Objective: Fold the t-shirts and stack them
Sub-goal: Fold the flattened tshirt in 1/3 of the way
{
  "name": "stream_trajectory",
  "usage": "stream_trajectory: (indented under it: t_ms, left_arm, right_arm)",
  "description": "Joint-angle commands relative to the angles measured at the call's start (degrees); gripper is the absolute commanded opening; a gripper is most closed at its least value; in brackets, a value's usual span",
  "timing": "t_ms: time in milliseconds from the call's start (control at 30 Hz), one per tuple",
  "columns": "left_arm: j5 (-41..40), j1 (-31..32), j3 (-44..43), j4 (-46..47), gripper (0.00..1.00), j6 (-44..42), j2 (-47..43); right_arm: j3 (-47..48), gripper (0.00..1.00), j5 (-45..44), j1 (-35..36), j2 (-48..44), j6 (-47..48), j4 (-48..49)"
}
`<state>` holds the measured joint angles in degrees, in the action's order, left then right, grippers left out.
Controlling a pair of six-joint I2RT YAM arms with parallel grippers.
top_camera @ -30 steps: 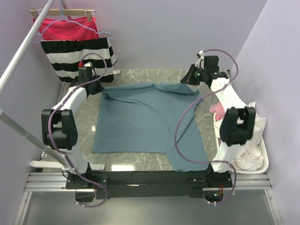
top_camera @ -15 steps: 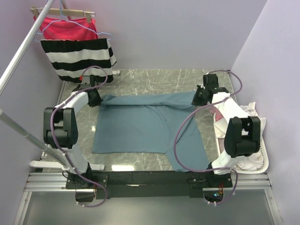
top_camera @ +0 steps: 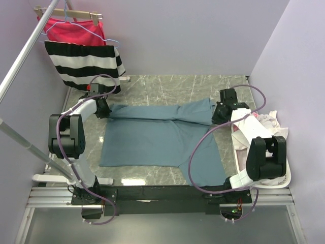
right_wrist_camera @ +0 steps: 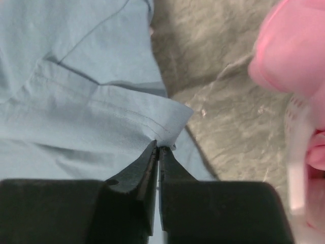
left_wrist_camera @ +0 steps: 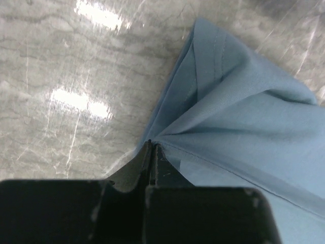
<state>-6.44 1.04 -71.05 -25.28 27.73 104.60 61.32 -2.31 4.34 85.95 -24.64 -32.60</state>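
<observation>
**Both tools pinched on the shirt's far edge**

I see the slate-blue t-shirt (top_camera: 152,137) lying soft and matte in the middle of the glossy grey marbled surface (top_camera: 167,84). Its far edge is a creased band running left to right. My left tool (left_wrist_camera: 151,146) is clamped on the band's left corner, and my right tool (right_wrist_camera: 158,147) on the stitched hem at its right end. One tail of cloth reaches the near right edge.
</observation>
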Motion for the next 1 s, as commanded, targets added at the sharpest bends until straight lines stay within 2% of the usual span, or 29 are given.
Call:
stream_trajectory:
  t_ms: [0, 33, 67, 100, 133, 233, 367, 633, 733, 767, 967]
  left_arm:
    - [0.99, -0.51, -0.33, -2.32, 0.06, -0.04, -0.27]
    - [1.16, -0.51, 0.03, -1.89, 0.41, 0.22, -0.53]
    - [1.42, -0.42, 0.38, -1.62, 0.61, 0.4, -0.88]
    - [1.43, -0.42, 0.9, -1.36, 0.72, 0.57, -2.1]
    - [1.69, -0.42, 1.08, -0.83, 0.97, 0.58, -2.81]
    - [4.49, -0.42, 0.21, 1.19, 0.99, 0.22, -5.19]
    - [11.17, 0.19, -3.47, 4.62, 1.0, 0.23, -4.93]
    - [14.79, 2.39, -13.59, 6.73, 0.99, 0.22, 4.38]
    - [14.0, 2.39, -15.61, 6.3, 1.0, -0.21, 7.89]
    - [13.73, 2.39, -16.57, 6.03, 0.99, -0.48, 9.38]
    - [13.21, 2.3, -16.41, 6.65, 0.99, -0.74, 13.08]
  right_arm:
    - [-0.68, 0.45, 0.9, 2.6, 0.36, -0.67, -2.73]
    - [-0.5, 0.52, 0.29, 3.04, -0.25, -1.02, -2.56]
    - [-0.06, 0.57, -0.76, 3.57, -2.26, -1.46, -2.03]
    - [0.38, 0.66, -1.55, 3.66, -3.15, -1.55, -1.16]
    - [1.16, 0.68, -2.26, 3.57, -3.68, -1.72, -0.63]
    - [7.12, 0.7, -3.93, 3.48, -2.2, -0.59, 2.1]
    - [15.39, 0.68, -2.36, 2.17, 9.19, 0.91, 3.33]
    - [31.38, 0.66, 2.13, -1.0, 25.48, 0.99, 3.95]
    - [38.76, 0.65, 1.95, -2.05, 32.25, 1.26, -0.88]
    - [40.01, 0.62, 2.04, -2.4, 34.52, 1.18, -1.93]
    - [41.6, 0.63, 2.4, -3.55, 37.61, 0.47, -2.29]
